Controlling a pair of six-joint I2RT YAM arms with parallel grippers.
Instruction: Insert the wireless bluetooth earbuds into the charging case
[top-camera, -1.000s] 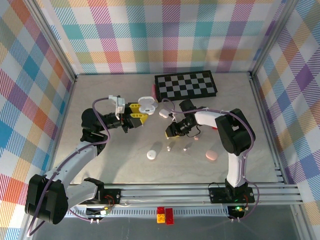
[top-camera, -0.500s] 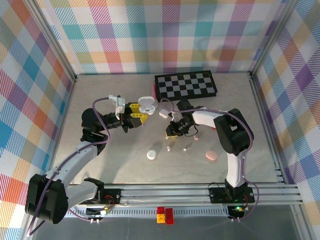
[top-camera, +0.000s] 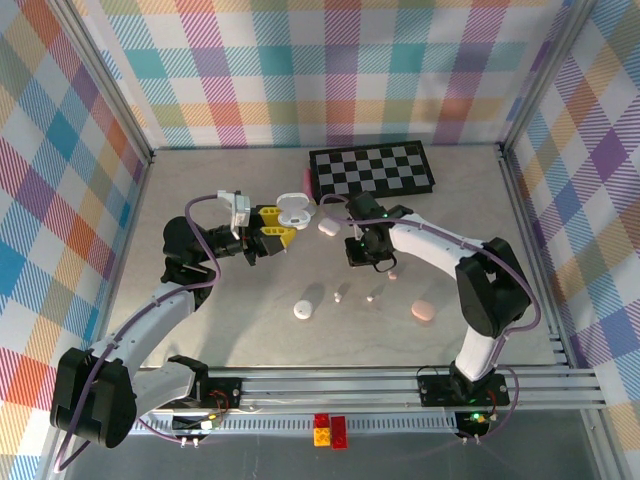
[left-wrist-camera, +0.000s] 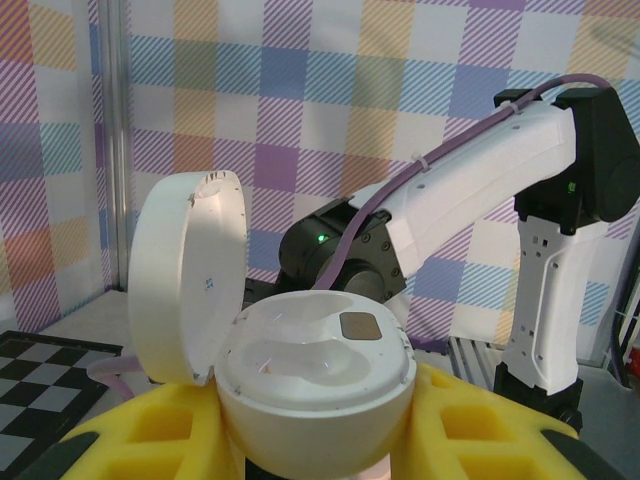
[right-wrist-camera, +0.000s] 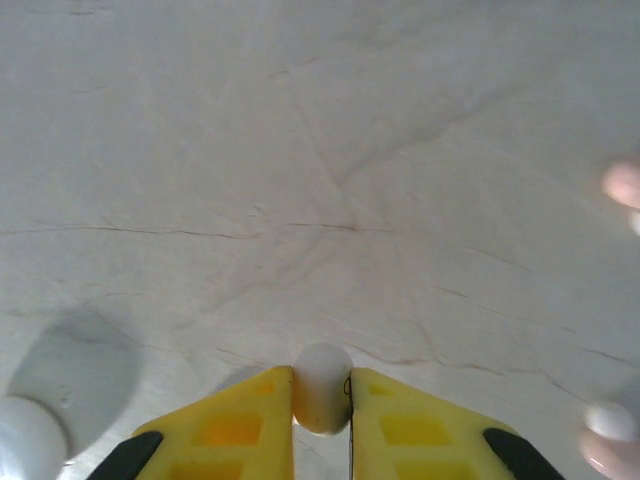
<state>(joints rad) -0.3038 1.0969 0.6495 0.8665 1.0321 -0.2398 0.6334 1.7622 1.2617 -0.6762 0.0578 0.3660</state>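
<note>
Robot lab test cell: aluminium-profile frame (top-camera: 330, 385), plaid backdrop walls (top-camera: 330, 70).

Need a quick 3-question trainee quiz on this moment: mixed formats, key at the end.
1. True or false: the case has its lid open.
2. What does the right gripper pinch? A. an earbud B. a chess piece C. nothing
3. Which gripper holds the case?
Key: 1 true; 2 A; 3 the left gripper.
</note>
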